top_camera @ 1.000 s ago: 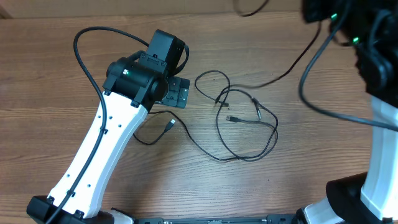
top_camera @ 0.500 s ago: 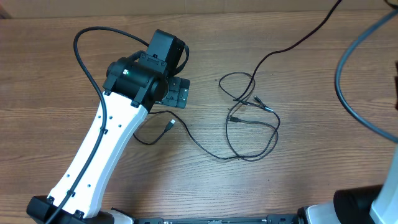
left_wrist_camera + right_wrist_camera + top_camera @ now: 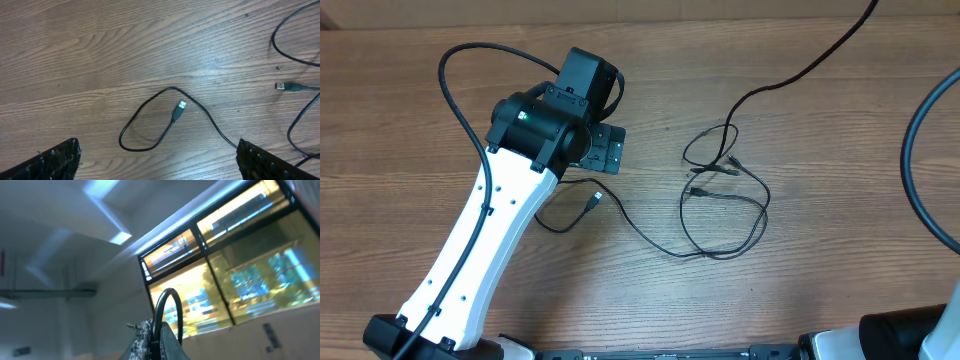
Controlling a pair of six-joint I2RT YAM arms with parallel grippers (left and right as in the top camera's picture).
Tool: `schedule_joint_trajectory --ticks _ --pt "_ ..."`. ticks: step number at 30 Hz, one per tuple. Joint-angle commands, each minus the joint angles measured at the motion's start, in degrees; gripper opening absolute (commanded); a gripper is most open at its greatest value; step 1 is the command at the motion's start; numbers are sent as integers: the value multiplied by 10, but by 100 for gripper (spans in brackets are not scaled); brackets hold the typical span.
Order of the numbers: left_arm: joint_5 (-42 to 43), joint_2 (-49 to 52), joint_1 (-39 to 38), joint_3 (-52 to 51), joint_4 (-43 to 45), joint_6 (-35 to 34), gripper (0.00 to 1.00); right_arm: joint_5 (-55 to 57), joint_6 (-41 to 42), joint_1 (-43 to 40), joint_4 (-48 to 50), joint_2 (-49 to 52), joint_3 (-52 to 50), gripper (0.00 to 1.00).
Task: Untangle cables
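Closest to me, the white left arm [image 3: 490, 240] leans out over the brown wooden table [image 3: 400, 150]. The left gripper [image 3: 156, 152] hangs above the wood. Its jaws are spread as wide as they go, and nothing is in them.

Right under it lies one end of the cables [image 3: 725, 195]. It is a thin black cord that bends into a small loop, and a little plug [image 3: 180, 106] at its tip lies inside the bend. From there the cord runs along the table to the right. It joins a messy bunch of loops near the middle of the table. Another plug [image 3: 282, 86] lies at the left side of that bunch.

One strand [image 3: 800, 68] comes out of the top of the bunch. It goes off toward the far right corner and out of the view from above.

The right gripper [image 3: 152, 336] cannot be seen from above. Its own camera points up at a ceiling and a bright window [image 3: 240, 255]. Its jaws are squeezed tight on one of the cables. A thin black bend of cord pokes up from between the fingers [image 3: 142, 337].
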Motion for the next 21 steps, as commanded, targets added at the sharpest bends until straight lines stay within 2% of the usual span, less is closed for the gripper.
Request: schedule_joint_trajectory --ticks 1,4,8,14,21 --pt "2 2 2 6 1 5 100 -8 104 1 5 5 7 4" --pt "2 2 2 6 1 5 99 -40 171 1 7 18 7 4" --pt "2 2 2 6 1 5 100 -91 219 1 8 40 7 4" --pt "2 2 2 6 1 5 100 -158 219 2 5 68 7 4" --pt "2 2 2 6 1 5 100 -165 218 36 15 95 7 4"
